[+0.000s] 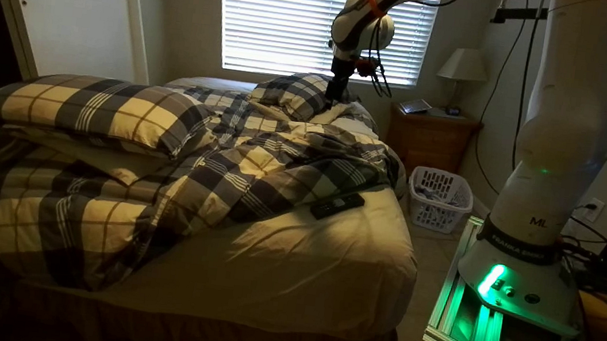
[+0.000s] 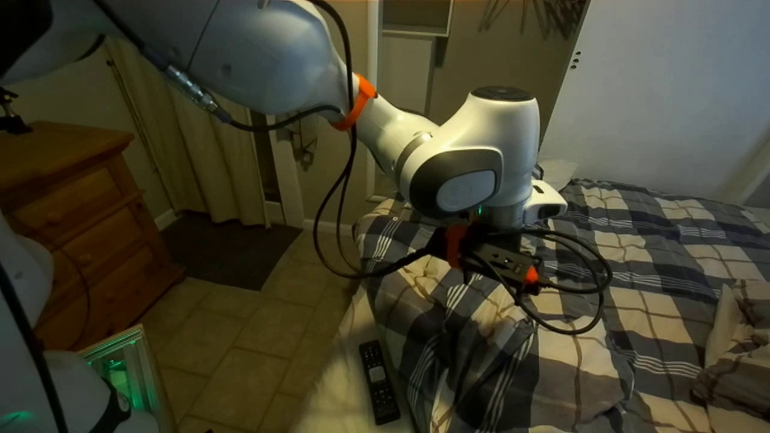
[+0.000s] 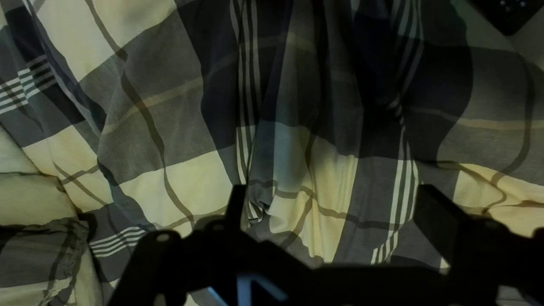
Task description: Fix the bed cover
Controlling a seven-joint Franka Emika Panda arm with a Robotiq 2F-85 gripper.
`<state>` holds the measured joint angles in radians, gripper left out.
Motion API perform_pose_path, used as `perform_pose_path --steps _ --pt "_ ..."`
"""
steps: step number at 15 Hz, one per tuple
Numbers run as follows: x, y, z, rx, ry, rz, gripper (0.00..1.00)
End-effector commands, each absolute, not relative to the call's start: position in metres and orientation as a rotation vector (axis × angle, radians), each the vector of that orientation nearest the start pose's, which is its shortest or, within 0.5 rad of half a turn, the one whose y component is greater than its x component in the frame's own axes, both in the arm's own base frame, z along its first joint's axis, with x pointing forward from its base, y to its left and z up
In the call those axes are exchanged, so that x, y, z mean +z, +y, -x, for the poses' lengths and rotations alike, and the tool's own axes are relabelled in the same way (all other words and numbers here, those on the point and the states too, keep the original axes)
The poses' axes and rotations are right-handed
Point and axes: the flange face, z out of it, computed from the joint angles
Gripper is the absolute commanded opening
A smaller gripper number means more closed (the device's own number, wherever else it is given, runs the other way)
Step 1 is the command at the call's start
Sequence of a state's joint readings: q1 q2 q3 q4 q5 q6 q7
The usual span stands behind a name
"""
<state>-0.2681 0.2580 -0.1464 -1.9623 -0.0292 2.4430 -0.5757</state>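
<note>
**Claw (image 3: 333, 208) spread wide over rumpled bed cover (image 1: 257, 166)**

You have the claw parted wide, low in the wrist view, gripping nothing; whether it touches the cover, I cannot tell. In an exterior view, your bed cover lies bunched from lower left to centre, a remote (image 1: 337, 205) just beside its edge.

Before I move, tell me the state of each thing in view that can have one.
Bed cover: rumpled, bunched in folds.
Pincer: open, over the bed cover; contact unclear.
Sheet: partly bare, creased.
Remote: lying buttons up on the sheet.
Plaid pillows: lying apart from each other.
Blinds: lowered, light coming through.
Lamp: looks unlit.
Laundry basket: upright, holding cloth.
Base light: glowing green.
Dresser drawers: look shut.
</note>
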Motion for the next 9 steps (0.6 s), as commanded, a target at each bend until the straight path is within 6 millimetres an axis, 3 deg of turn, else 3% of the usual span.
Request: perform_pose_path --steps 1,9 --pt "0.368 -0.261 -0.581 -0.348 -0.230 3.311 1.00" --pt "0.350 -0.311 -0.619 -0.492 0.244 3.197 1.00"
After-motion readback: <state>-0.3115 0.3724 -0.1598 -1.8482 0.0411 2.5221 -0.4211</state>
